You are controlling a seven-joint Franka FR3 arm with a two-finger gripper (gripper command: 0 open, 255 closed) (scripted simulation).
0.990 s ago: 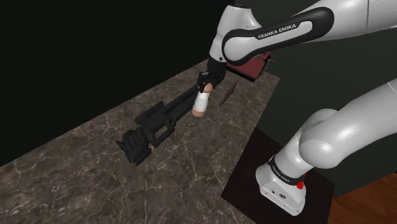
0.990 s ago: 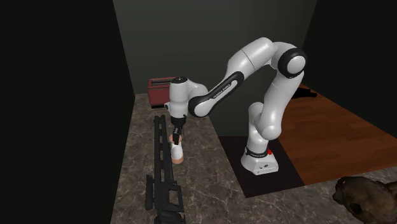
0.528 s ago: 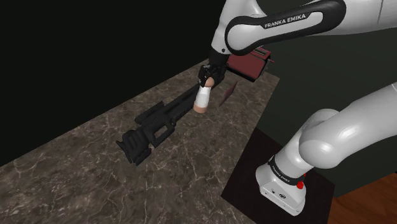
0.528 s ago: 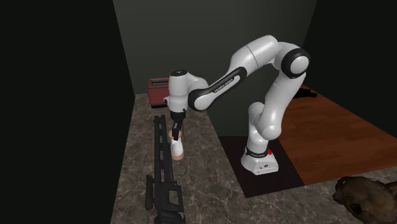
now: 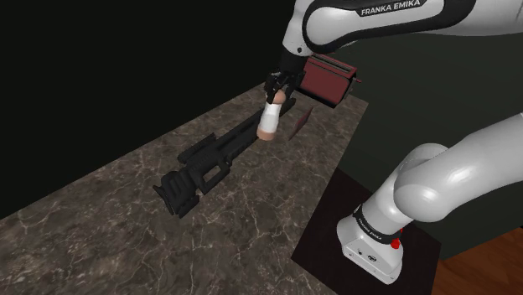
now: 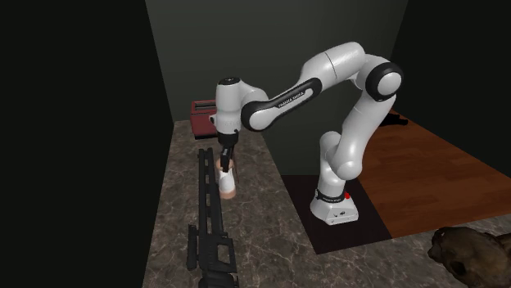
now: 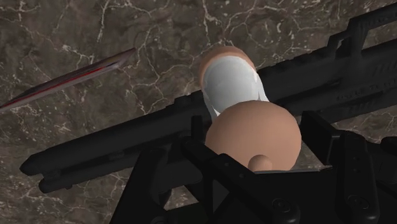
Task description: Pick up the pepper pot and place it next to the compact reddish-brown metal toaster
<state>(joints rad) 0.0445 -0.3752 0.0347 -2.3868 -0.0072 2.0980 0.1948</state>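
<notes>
While the gripper point(image 5: 275, 99) hangs over the counter point(image 5: 100, 201), its two black fingers are pressed tight on the pot point(image 7: 234, 83), one on each side of its round tan top. The pot has a white middle and a tan foot. It points down at the thin end of the gun point(image 5: 209, 159). I think its foot is just off the counter, but that is hard to tell from here. The toaster point(image 5: 331, 80) sits near, at the far end of the counter.

The pot looks small and light, so one gripper can carry it. It is hard and will not squash. Its sides are smooth and round, so it could slip or turn if the hold is loose. The wide top is a good place to hold. The pot is tall and thin and may tip when it is set down.

I count one pot, one toaster, one long black gun and one thin flat strip point(image 7: 70, 79) lying beside the pot.
</notes>
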